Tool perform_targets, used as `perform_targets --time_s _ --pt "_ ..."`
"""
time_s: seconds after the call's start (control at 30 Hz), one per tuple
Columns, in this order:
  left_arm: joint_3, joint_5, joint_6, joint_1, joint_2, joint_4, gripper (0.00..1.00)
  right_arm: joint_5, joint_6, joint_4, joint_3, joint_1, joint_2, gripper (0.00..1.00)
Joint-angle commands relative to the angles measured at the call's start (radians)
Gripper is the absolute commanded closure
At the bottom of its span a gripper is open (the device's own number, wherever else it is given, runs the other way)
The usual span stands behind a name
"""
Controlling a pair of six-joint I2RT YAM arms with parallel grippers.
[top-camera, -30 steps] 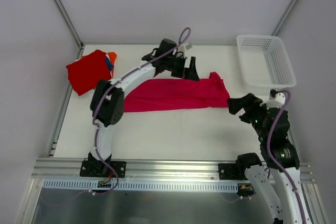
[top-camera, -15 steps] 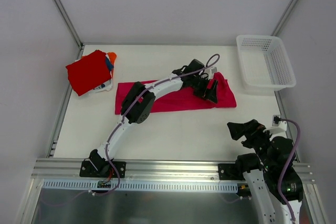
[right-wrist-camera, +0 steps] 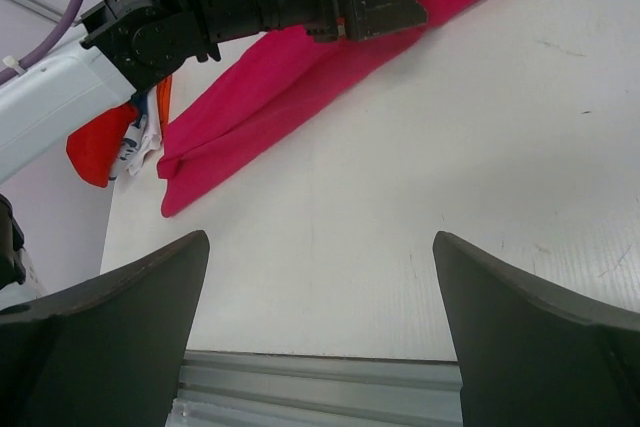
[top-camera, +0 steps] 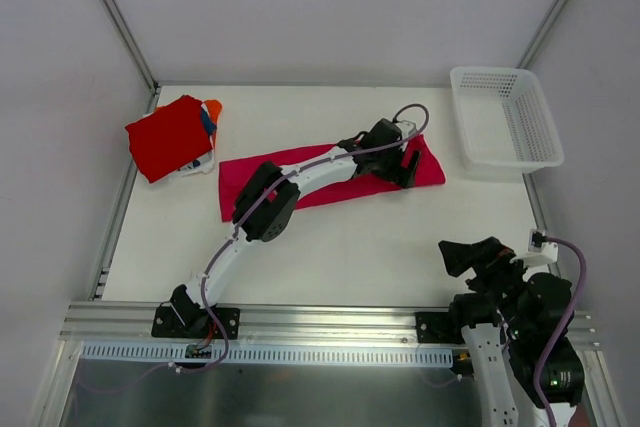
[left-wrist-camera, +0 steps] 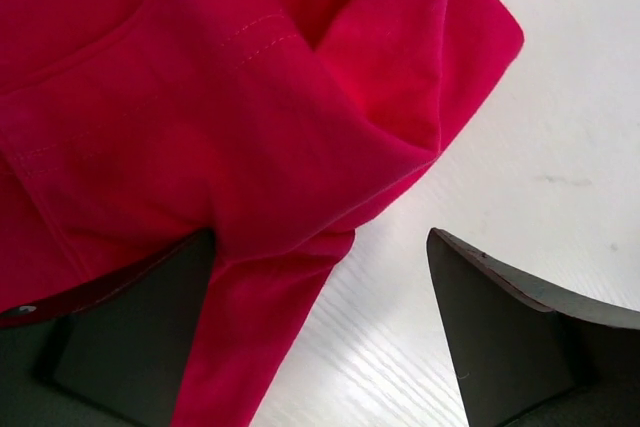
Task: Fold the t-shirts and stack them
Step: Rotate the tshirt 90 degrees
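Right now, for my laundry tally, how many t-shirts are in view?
5. A magenta t-shirt lies stretched across mid-table; a red t-shirt tops the far-left stack, with an orange t-shirt, blue t-shirt and white t-shirt edging out beneath. More may be hidden there.

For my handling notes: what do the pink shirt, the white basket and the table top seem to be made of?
Pink shirt: soft matte knit cloth, perhaps cotton; it creases loosely and shows a stitched hem.
White basket: stiff plastic, probably moulded; its walls are a regular mesh.
Table top: hard white board, slightly glossy; fine parallel lines hint at fluted plastic, uncertain.
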Motion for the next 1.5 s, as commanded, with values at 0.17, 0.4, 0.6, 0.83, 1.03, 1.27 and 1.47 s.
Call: perform_targets --time_s 0.17,0.4,0.6,0.83,1.03,1.27,1.47 --pt "0.039 -0.169 -0.005 0.196 -0.027 -0.073 0.04 -0.025 -0.025 -0.06 0.02 -0.023 -0.081 0.01" --pt "0.321 -0.154 -0.008 0.37 0.111 -0.075 0.01 -0.017 -0.04 -0.074 0.001 -0.03 -0.081 0.01" --pt "0.389 -0.134 -0.004 0.451 0.089 0.13 0.01 -0.011 -0.043 -0.083 -0.029 -0.033 -0.091 0.0" --pt "0.154 0.026 -0.022 0.449 -0.243 0.256 0.01 -0.141 0.04 0.111 -0.178 -0.049 -0.056 0.01" --pt "-0.31 -0.163 0.064 0.423 -0.672 0.272 0.01 -0.278 0.167 0.557 -0.299 -0.047 0.215 0.01" --pt "-0.705 -0.281 0.067 0.425 -1.069 0.256 0.01 -0.051 -0.019 0.684 0.195 0.426 1.063 0.0" --pt "-0.92 -0.349 0.132 0.425 -1.348 0.201 0.01 -0.068 0.047 0.775 0.63 0.612 1.646 0.69"
